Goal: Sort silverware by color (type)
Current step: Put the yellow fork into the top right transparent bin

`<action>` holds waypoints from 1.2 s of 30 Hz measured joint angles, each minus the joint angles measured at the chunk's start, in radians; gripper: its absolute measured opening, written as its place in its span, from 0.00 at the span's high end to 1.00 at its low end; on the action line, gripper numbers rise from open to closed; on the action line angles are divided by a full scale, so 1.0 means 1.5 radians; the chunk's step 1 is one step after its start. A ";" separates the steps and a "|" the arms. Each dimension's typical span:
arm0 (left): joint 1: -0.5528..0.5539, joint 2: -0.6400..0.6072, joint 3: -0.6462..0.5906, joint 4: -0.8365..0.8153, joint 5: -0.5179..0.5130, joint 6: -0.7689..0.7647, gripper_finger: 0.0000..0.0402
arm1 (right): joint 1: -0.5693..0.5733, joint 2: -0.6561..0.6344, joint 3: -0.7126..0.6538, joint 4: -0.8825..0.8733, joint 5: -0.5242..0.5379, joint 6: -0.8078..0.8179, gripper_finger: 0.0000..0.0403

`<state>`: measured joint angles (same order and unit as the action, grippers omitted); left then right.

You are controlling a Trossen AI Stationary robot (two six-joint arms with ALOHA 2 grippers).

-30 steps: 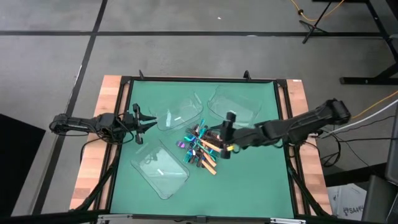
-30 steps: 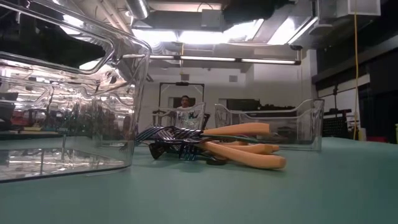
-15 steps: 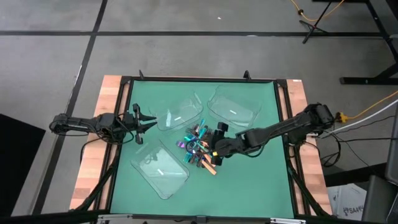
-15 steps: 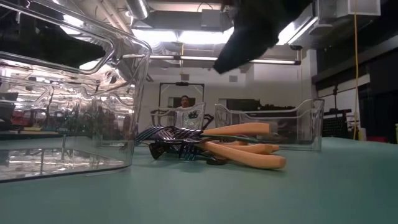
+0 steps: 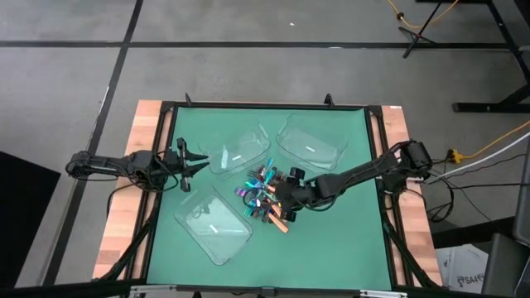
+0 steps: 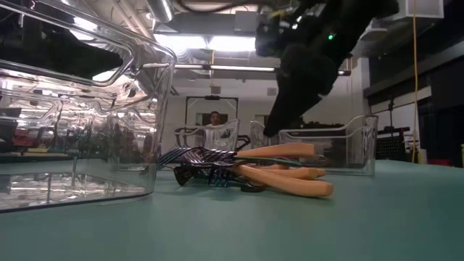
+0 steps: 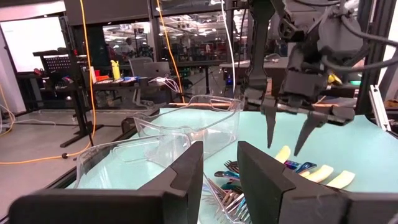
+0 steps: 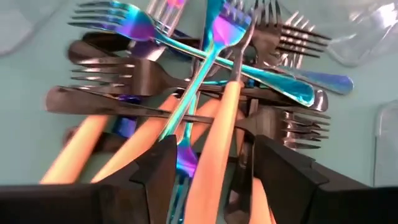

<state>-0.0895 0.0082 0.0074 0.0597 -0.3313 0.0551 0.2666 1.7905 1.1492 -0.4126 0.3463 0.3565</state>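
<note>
The silverware lies in one tangled pile (image 5: 265,197) at the table's middle. It holds iridescent blue-purple forks (image 8: 214,28), orange-handled pieces (image 8: 214,171) and dark forks (image 8: 109,81). My right gripper (image 5: 283,195) is open and hangs just above the pile's right side. Its fingers (image 8: 155,177) straddle the orange handles without touching them. In the low view it (image 6: 274,129) hovers over the orange handles (image 6: 283,151). The left wrist view shows it (image 7: 285,146) open above the pile (image 7: 292,168). My left gripper (image 5: 195,161) waits open at the table's left edge.
Three clear plastic trays stand around the pile: one at the back middle (image 5: 238,149), one at the back right (image 5: 310,142), one at the front left (image 5: 214,222). In the low view a person (image 6: 214,119) shows far behind the table.
My right arm has come down, so its gripper now hangs close over the pile. The silverware and the left arm have not moved.
</note>
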 joint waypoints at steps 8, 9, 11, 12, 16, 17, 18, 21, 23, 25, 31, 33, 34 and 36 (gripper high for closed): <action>0.000 0.000 0.000 0.000 0.000 0.000 0.77 | -0.026 0.039 0.000 0.001 -0.049 0.005 0.49; 0.000 0.000 0.000 0.000 0.000 0.000 0.77 | -0.030 0.041 0.000 0.001 -0.053 0.005 0.49; 0.000 0.000 0.000 0.000 0.000 0.000 0.77 | -0.035 0.045 0.000 0.003 -0.059 0.005 0.49; 0.000 0.000 0.000 0.000 0.000 0.000 0.77 | -0.037 0.047 0.000 0.005 -0.062 0.005 0.49; 0.000 0.000 0.000 0.000 0.000 0.000 0.77 | -0.040 0.047 0.001 0.005 -0.074 0.005 0.49; 0.000 0.000 0.000 0.000 0.000 0.000 0.77 | -0.040 0.047 0.001 0.005 -0.074 0.005 0.49; 0.000 0.000 0.000 0.000 0.000 0.000 0.77 | -0.040 0.047 0.001 0.005 -0.074 0.005 0.49; 0.000 0.000 0.000 0.000 0.000 0.000 0.77 | -0.040 0.047 0.001 0.003 -0.081 0.005 0.49; 0.000 0.000 0.000 0.000 0.000 0.000 0.77 | -0.040 0.047 0.001 0.003 -0.087 0.005 0.49; 0.000 0.000 0.000 0.000 0.000 0.000 0.77 | -0.040 0.047 0.001 0.003 -0.088 0.005 0.49; 0.000 0.000 0.000 0.000 0.000 -0.001 0.77 | -0.040 0.047 0.001 0.002 -0.097 0.005 0.57; 0.000 0.000 0.000 0.000 0.000 -0.001 0.77 | -0.040 0.047 0.001 0.002 -0.099 0.005 0.61; 0.000 0.000 0.000 0.000 0.000 0.000 0.77 | -0.040 0.047 0.001 0.002 -0.099 0.005 0.64; 0.000 0.000 0.000 0.000 0.000 0.000 0.77 | -0.040 0.047 0.001 0.002 -0.099 0.005 0.68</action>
<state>-0.0895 0.0082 0.0074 0.0597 -0.3313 0.0545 0.2066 1.8614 1.1503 -0.4091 0.1975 0.3632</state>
